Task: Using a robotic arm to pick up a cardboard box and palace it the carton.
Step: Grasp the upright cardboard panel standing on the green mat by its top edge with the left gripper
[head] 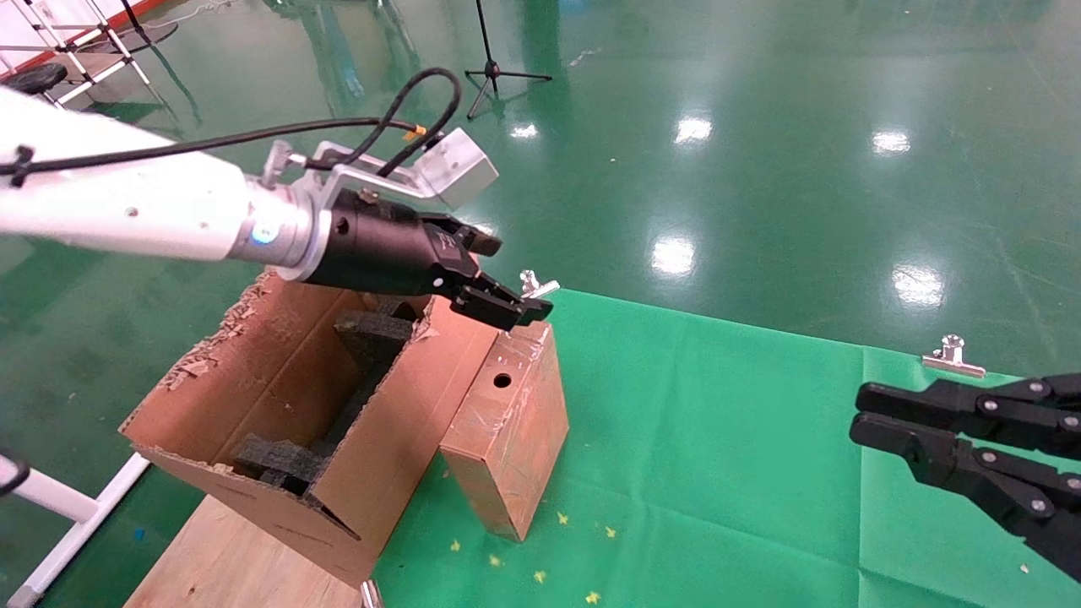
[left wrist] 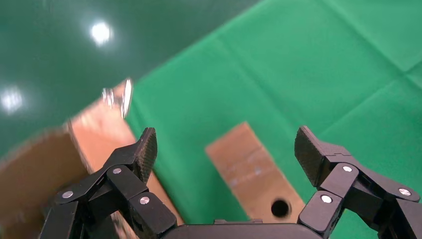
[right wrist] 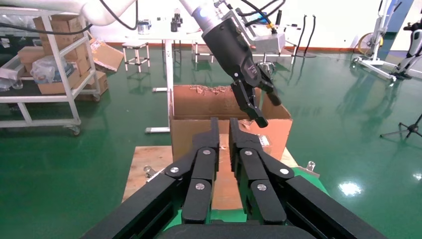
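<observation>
The cardboard box (head: 507,439) stands on end on the green-covered worktop (head: 718,439), directly under the left claw (head: 498,283) and free of it, its top narrow face with the round hole turned up toward the fingers. One long side of the box stands just clear of the outer wall of the carton (head: 279,405), which sits just behind and beside the claw's wrist, partly on a wooden board (head: 220,557) at the worktop's edge. The carton is open at the top, its flap edges ragged and torn, and black foam pieces (head: 283,460) lie inside it. The robotic arm (head: 143,207) reaches over the carton's opening, so the left claw hangs just above the box's upper end with its black fingers spread wide and nothing between them. In the left wrist view the two fingertips (left wrist: 145,149) stand well apart, and the cardboard box (left wrist: 251,174) shows in the gap between them with its hole (left wrist: 279,207) close to the claw's base; the carton (left wrist: 35,174) lies off to one side of the fingers. A silver clip (head: 538,285) sits at the worktop's far edge just beyond the claw's tips. The right claw (head: 878,414) is parked well away from the box, low over the green cloth on the robot's right, with its fingers nearly together and nothing held. In the right wrist view these fingers (right wrist: 211,149) point toward the carton (right wrist: 229,119), above which the left claw (right wrist: 259,107) hangs.
</observation>
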Robot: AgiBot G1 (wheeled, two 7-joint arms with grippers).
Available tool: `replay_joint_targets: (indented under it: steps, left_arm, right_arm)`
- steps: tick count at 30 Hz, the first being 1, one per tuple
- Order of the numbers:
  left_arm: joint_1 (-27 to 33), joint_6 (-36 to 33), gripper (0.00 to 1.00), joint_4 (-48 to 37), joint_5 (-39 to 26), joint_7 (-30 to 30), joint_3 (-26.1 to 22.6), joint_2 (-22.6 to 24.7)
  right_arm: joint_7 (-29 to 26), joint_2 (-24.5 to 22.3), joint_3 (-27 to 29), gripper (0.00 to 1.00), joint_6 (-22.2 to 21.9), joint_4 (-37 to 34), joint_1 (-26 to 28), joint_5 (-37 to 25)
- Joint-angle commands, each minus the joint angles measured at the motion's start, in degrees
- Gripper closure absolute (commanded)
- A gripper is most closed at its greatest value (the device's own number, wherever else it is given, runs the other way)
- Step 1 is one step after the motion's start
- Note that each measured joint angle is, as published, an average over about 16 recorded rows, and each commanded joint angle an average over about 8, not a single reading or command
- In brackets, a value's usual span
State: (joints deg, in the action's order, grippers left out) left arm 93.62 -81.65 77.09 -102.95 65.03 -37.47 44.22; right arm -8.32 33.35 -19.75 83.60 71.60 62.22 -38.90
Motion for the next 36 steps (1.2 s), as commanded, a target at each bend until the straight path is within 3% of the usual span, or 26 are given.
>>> replay_joint_targets:
  steps: [1, 6, 10, 28, 30, 32, 33, 36]
  left_arm:
    - [1.91, -2.24, 0.00, 0.14, -2.70, 4.54, -1.28, 1.08]
    - [4.93, -7.22, 0.00, 0.20, -7.85, 16.98, -5.31, 4.51]
    - [5.88, -7.99, 0.00, 0.33, -7.44, 22.74, -7.90, 5.56]
    - [5.49, -6.64, 0.00, 0.59, -4.21, 27.31, -15.47, 5.98]
    - [5.58, -6.64, 0.00, 0.60, -4.20, 27.29, -16.08, 6.04]
    - [5.65, -6.65, 0.01, 0.59, -4.19, 27.29, -16.50, 6.10]
    - [5.67, -6.66, 0.09, 0.59, -4.19, 27.29, -16.62, 6.13]
    - [5.71, -6.68, 0.47, 0.59, -4.15, 27.30, -16.84, 6.17]
  right_arm:
    - [0.00, 0.00, 0.00, 1.00, 0.00, 0.00, 0.00, 0.00]
    - [0.00, 0.00, 0.00, 1.00, 0.00, 0.00, 0.00, 0.00]
    - [0.00, 0.00, 0.00, 1.00, 0.00, 0.00, 0.00, 0.00]
    - [0.01, 0.00, -0.01, 1.00, -0.01, 0.00, 0.00, 0.01]
    - [0.01, -0.01, -0.01, 0.91, -0.01, -0.01, 0.00, 0.01]
    - [0.01, -0.01, -0.01, 0.66, -0.02, -0.01, -0.01, 0.02]
    - [0.01, -0.01, -0.01, 0.53, -0.02, -0.01, -0.01, 0.02]
    - [0.01, -0.01, -0.01, 0.16, -0.02, -0.02, -0.01, 0.02]
